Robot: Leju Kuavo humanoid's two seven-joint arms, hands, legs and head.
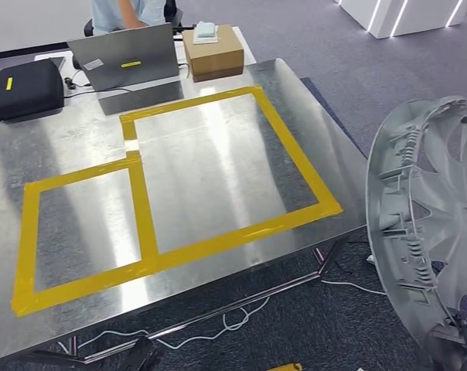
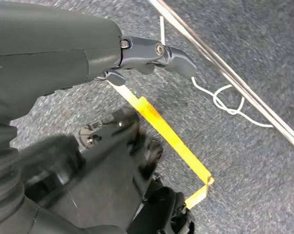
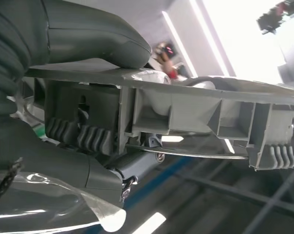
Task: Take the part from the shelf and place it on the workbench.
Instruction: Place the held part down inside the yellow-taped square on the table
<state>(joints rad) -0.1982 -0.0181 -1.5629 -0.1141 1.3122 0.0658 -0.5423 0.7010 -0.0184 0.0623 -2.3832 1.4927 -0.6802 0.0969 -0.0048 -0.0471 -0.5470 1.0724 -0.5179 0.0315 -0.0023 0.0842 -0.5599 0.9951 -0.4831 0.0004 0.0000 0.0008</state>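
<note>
Right hand (image 3: 64, 112) grips the grey plastic part (image 1: 429, 224) by its rim, thumb on one face and fingers on the other, so the disc hangs edge-up, clear of the table edge. Part sits off the right side of the workbench (image 1: 219, 166), not yet over the yellow tape frame (image 1: 149, 232). Left hand (image 2: 101, 58) hangs above the carpet, fingers straight, holding nothing, probably kept clear

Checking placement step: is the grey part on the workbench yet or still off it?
Off it. The grey part is held on edge in the right hand, beside the workbench.
</note>
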